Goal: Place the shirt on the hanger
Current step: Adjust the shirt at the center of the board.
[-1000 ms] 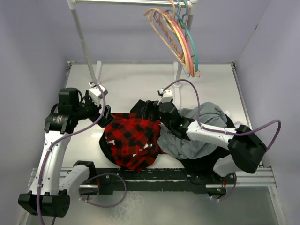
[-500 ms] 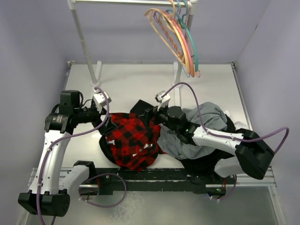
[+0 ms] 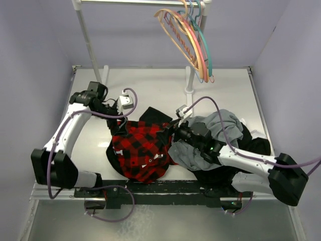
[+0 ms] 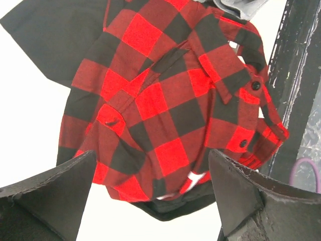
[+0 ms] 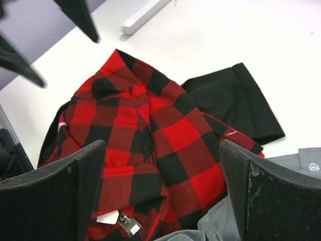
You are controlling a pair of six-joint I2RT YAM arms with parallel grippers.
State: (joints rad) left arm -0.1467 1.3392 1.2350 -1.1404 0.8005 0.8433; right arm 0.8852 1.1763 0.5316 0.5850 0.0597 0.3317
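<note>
White table (image 3: pixel 150 90): the plaid flannel shirt (image 3: pixel 140 150) lies crumpled and unhung. Tan hanger (image 3: pixel 170 31) hangs on the rail (image 3: pixel 140 2) well behind the shirt, untouched. Left gripper (image 3: pixel 116 128) is at the shirt's left edge and right gripper (image 3: pixel 168 134) at its right edge, both wide and empty. Grasping, fetching the hanger and threading are all left.

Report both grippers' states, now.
Left gripper: open, holding nothing, over the red-and-black plaid flannel shirt.
Right gripper: open, holding nothing, over the same shirt.
</note>
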